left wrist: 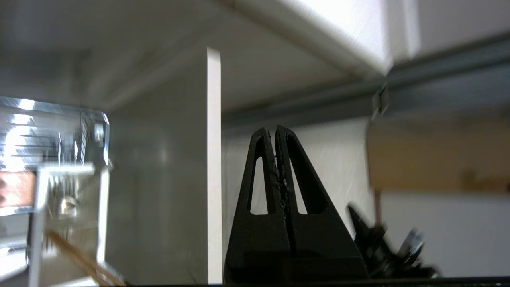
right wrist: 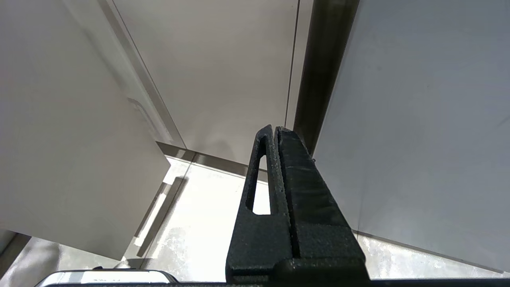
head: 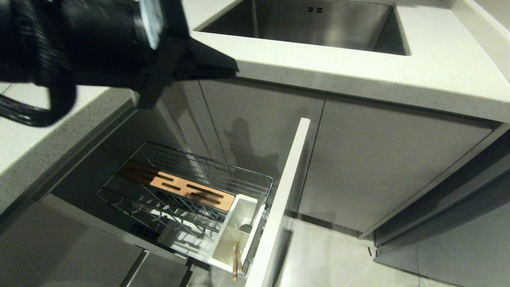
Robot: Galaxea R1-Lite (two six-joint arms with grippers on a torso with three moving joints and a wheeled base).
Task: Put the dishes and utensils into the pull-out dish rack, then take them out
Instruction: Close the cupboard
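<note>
Pull-out dish rack [head: 187, 187] is sitting open below your counter [head: 438, 67], its wire basket hanging behind the white cabinet front [head: 285, 199], beneath the steel sink [head: 310, 24]. You are looking at a slotted wooden strip [head: 191, 191] lying across the basket and a white utensil holder [head: 235, 235] just beside the front panel, with the chopsticks [head: 236, 261] standing in it. Your left gripper [head: 229, 67] is hovering high above the rack, fingers pressed together and carrying nothing. Your right gripper [right wrist: 275, 131] is hanging beside the cabinet doors, likewise pinched together and empty.
</note>
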